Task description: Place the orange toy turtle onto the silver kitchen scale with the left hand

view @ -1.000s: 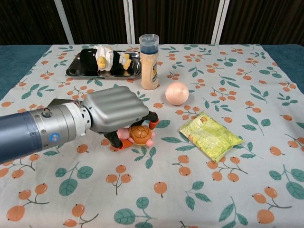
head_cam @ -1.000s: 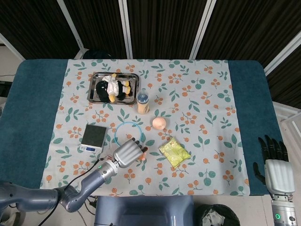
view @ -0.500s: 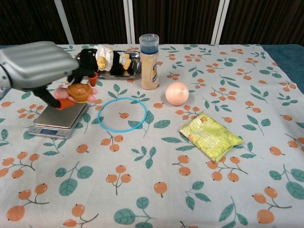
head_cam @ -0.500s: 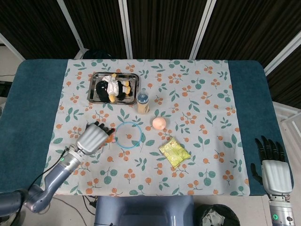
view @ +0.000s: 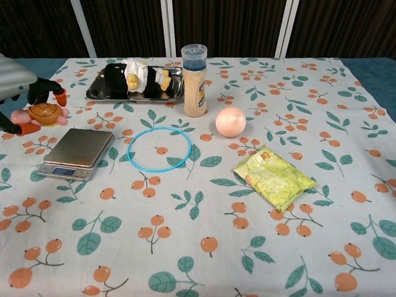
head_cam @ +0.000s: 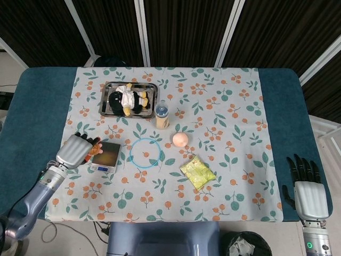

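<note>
Holding: left robot hand (head_cam: 77,150) is gripping the orange toy turtle (view: 44,112) in its dark fingers, off the left edge of the silver kitchen scale (view: 77,151).
Turtle position: it is hanging beside the scale, not on the platform; it is not touching the scale edge.
Right robot hand (head_cam: 309,191): it is resting past the table's near right corner, palm-back up, dark fingers spread, holding nothing.
Head view only: it is showing the whole left forearm, the right robot hand and the teal table (head_cam: 37,117) borders around the floral cloth (head_cam: 224,117); the turtle is mostly hiding under the fingers.
Chest view only: it is showing the turtle's shell, pink head and pink feet clearly, plus the scale's small front display; the left robot hand is appearing only in part at the frame edge.
Other items: blue ring (view: 159,149) is lying just right of the scale; peach ball (view: 231,121), yellow-green packet (view: 274,177), seasoning bottle (view: 194,72) and metal tray (view: 99,90) with a plush toy (view: 133,77) are sitting beyond.
Writing: bottle label and scale display are reading too small to make out.
</note>
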`<state>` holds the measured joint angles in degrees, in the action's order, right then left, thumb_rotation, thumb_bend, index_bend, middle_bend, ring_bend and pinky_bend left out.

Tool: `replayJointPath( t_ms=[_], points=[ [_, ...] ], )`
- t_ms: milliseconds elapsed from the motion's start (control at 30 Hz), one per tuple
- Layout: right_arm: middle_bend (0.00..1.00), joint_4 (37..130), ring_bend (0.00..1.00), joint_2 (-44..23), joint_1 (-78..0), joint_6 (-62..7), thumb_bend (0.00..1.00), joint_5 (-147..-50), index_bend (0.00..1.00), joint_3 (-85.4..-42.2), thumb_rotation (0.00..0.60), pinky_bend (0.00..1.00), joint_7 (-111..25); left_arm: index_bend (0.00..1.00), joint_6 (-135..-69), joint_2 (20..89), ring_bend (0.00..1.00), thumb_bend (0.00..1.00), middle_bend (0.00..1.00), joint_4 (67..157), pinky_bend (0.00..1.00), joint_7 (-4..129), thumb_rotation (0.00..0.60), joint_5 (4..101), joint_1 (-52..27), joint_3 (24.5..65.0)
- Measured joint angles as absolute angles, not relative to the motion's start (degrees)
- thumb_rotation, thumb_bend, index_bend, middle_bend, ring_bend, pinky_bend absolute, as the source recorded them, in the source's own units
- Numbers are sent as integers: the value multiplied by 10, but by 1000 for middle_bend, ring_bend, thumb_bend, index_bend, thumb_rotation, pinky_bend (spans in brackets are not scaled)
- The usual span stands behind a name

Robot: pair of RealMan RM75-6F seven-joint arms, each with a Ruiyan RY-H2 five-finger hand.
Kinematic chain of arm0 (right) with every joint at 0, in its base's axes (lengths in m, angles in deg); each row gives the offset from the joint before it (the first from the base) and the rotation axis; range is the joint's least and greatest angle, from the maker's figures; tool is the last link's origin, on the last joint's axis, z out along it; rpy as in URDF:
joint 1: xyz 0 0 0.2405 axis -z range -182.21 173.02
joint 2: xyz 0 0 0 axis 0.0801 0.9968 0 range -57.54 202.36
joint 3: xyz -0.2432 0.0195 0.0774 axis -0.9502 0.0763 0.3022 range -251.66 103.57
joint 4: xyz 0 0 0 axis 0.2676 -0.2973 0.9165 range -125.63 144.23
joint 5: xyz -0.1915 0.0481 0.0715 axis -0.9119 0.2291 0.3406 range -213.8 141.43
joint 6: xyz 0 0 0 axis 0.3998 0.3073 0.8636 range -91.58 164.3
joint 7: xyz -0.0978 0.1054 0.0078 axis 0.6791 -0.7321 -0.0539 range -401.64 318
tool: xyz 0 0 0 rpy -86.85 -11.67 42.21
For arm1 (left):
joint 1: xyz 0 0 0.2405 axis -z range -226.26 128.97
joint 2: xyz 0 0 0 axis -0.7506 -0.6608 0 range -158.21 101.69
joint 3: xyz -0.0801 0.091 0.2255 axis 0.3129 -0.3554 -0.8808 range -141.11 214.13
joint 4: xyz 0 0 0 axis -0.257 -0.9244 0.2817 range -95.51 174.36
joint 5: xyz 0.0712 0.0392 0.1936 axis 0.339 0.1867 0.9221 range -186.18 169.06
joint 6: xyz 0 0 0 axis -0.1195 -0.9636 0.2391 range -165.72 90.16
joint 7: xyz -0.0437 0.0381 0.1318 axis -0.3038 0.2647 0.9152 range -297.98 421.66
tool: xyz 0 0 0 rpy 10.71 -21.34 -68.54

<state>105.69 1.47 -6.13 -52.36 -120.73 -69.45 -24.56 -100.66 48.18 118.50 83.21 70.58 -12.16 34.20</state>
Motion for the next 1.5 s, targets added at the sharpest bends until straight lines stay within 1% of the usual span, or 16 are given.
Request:
replayJointPath(
  t_ms=[200,433,500,567,733,933,1100,1267,1367,1467,1500],
  points=[
    [0,1057,14,16,-61,-526,500,-1208,7,-694,600,0,-247,312,-981,513,426,309,547,1140,485,808,600,698,-119,350],
    [0,1058,14,17,-61,-524,501,-1206,7,-694,600,0,-248,311,-970,533,409,309,523,1126,479,805,600,705,-111,358],
    [0,1058,14,17,-61,-523,500,-1206,6,-694,600,0,-248,308,-968,536,399,293,510,1126,471,806,600,706,-110,359],
    [0,1058,13,17,-61,-523,501,-1205,6,-694,600,0,-248,299,-965,537,379,262,487,1126,456,808,600,706,-110,359],
    [0,1059,14,18,-61,-523,500,-1204,6,-694,600,0,-249,258,-945,534,305,181,394,1135,384,811,600,703,-106,357],
    [0,1060,14,19,-61,-523,501,-1205,6,-695,600,0,-247,230,-921,522,194,164,297,1152,284,814,600,700,-99,355],
    [0,1061,14,19,-61,-523,501,-1204,7,-695,600,0,-247,216,-902,502,125,164,235,1175,239,827,600,692,-93,356],
    [0,1061,14,20,-61,-523,501,-1204,6,-695,600,0,-247,202,-930,484,119,165,207,1207,234,830,600,689,-97,369],
    [0,1061,14,19,-61,-523,501,-1204,7,-695,600,0,-247,191,-973,473,119,164,194,1229,232,826,600,700,-107,377],
    [0,1062,14,20,-61,-524,501,-1206,7,-695,600,0,-247,173,-1035,459,109,151,167,1253,227,821,600,723,-126,380],
    [0,1062,14,20,-60,-525,501,-1206,6,-695,600,0,-248,163,-1065,453,99,139,152,1262,220,818,600,734,-137,380]
  ],
)
